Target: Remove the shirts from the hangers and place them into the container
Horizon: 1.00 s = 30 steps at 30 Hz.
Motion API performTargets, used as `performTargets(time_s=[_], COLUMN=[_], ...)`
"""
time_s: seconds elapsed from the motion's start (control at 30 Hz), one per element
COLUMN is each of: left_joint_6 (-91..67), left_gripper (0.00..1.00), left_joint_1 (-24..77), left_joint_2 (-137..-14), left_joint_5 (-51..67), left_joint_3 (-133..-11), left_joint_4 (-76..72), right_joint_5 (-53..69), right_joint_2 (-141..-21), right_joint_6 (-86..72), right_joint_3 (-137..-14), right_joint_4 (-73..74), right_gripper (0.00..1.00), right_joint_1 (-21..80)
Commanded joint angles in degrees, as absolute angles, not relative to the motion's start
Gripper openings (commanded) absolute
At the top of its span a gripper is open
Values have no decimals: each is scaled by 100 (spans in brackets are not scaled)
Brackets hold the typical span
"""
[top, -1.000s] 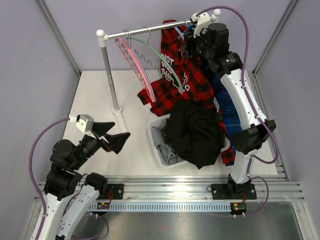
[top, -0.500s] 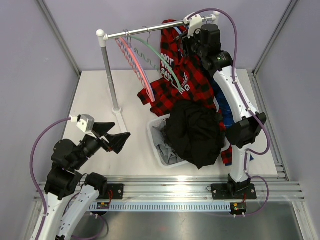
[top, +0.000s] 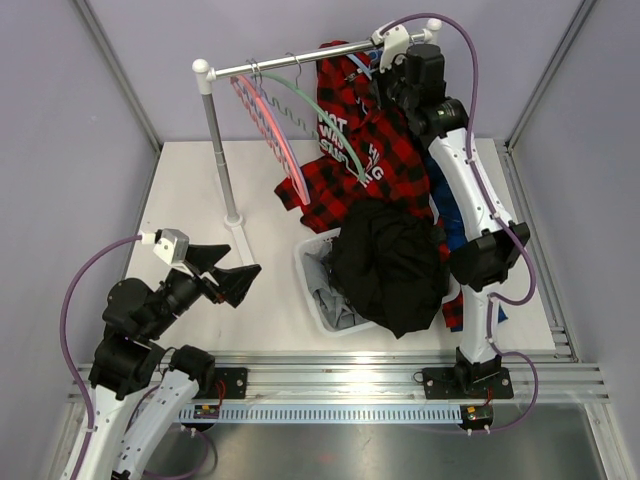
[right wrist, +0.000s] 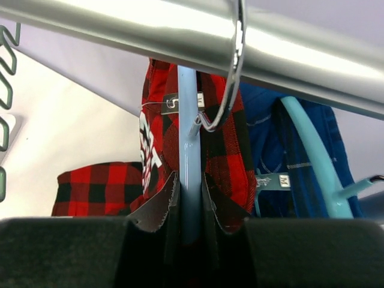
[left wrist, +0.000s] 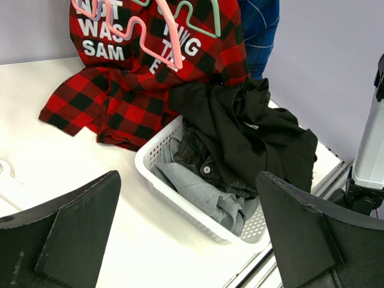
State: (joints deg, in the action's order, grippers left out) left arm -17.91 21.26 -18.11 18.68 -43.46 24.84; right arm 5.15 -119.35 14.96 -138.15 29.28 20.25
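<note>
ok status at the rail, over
Right gripper shut on blue hanger. Left gripper open. Red plaid on that hanger; black shirt over basket. Blue plaid close beside.

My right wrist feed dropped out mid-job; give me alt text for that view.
The right pincer grips the pale blue hanger at its neck, inside the red plaid shirt collar, its metal hook over the steel rail. To the right hangs a teal hanger carrying the blue plaid shirt.

Overhead and low left-wrist views share the basket (left wrist: 180,207); right-wrist hugs rail (right wrist: 150,27).
</note>
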Motion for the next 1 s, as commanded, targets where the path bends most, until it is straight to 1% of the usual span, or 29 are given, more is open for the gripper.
performTargets(time_s=[0.0,0.1,0.43,0.63,0.83,0.93,0.97], left_joint_6=[-1863,-1890,-1995,-2004,-2039,-2048,-2048], left_gripper=[99,99,99,99,99,99,99], left_joint_1=[2118,2118,2118,2118,2118,2118,2118], left_joint_2=[-1890,-1890,-1925,-1820,-1784,-1749,-1749], left_joint_5=[1802,1802,1872,1855,1854,1854,1854], left_joint_3=[-4359,-4377,-4386,-4386,-4394,-4403,-4403], left_joint_4=[2250,2250,2136,2197,2215,2250,2241], right_joint_5=[861,1203,1757,1977,2021,2057,2057], right_joint_2=[-11821,-11699,-11277,-11004,-10811,-10592,-10426], right_joint_6=[1143,853,712,870,931,1186,1282], right_joint_3=[-14335,-14396,-14432,-14045,-13922,-13642,-13362], right_joint_4=[2575,2558,2637,2628,2707,2821,2847], right_gripper=[0,0,0,0,0,0,0], right_joint_1=[1785,1714,1705,1714,1705,1705,1714])
